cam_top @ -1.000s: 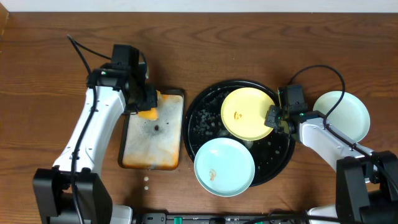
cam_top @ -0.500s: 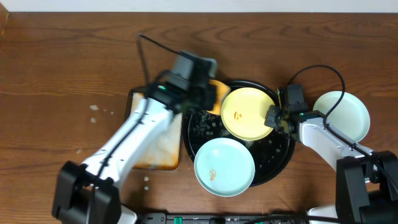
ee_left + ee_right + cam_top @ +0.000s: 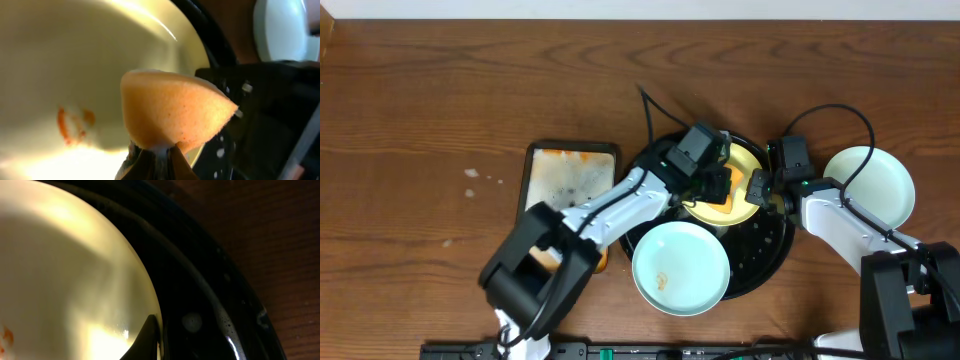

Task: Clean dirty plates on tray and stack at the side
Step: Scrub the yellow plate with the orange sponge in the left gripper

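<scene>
- The left pincer sits over the centre of the frame in the overhead view, pressed together on an orange sponge.
- In the left wrist view the sponge is squeezed at its lower end between the fingertips and fans out wide above them.
- The sponge hovers over or against the yellow plate; I cannot tell whether it touches.
- The yellow plate shows a small orange smear at the lower left of the left wrist view, beside the sponge.
- The yellow plate lies in the upper part of the black tray, which is flecked with foam.
- The right pincer is at the plate's right edge and appears to pinch the rim; in the right wrist view one dark finger lies on the plate's edge, with the wet tray wall just beside it.
- A lower mint-blue plate rests on the tray's bottom part, overhanging the rim, with a small orange mark on it.
- A second mint-blue plate lies on the tabletop to the right of the tray, off it.
- A rectangular soapy pan, orange-stained, lies on the tabletop left of the tray.
</scene>
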You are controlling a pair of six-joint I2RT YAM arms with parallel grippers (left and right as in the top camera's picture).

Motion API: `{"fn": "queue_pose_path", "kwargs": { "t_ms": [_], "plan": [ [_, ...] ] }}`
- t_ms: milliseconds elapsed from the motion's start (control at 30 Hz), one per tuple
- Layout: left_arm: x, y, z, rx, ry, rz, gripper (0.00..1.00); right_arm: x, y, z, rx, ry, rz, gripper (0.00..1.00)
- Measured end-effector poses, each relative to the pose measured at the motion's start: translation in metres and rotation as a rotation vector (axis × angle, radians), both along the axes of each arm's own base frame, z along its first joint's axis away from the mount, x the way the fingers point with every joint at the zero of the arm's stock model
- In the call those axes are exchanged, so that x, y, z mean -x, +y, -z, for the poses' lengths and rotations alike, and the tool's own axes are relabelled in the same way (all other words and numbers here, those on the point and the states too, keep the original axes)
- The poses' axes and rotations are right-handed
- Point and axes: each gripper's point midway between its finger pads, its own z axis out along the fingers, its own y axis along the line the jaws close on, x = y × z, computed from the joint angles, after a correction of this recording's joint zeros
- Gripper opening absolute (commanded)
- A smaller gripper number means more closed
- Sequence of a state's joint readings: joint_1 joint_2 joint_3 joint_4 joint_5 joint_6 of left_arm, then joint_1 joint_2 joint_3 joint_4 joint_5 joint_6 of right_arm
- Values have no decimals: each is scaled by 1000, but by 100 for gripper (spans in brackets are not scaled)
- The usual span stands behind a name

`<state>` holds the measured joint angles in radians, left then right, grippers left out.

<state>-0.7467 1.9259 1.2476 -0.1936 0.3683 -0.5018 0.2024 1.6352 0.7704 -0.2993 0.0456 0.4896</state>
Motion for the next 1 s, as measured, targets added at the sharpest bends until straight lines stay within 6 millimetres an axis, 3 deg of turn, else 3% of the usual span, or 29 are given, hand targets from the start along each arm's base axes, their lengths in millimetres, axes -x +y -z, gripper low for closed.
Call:
{"fn": "queue_pose_path", "kwargs": {
  "t_ms": [333, 633, 1000],
  "plan": [
    [-7, 6, 47, -62, 56, -65, 8, 0, 0, 0, 0, 2, 0, 1],
    [-20, 24, 51, -204, -46, -75, 7, 1, 0, 0, 1, 5, 0, 1],
    [-39, 66, 48, -474, -163, -107, 8, 2, 0, 0, 2, 13, 0, 1]
  ]
}}
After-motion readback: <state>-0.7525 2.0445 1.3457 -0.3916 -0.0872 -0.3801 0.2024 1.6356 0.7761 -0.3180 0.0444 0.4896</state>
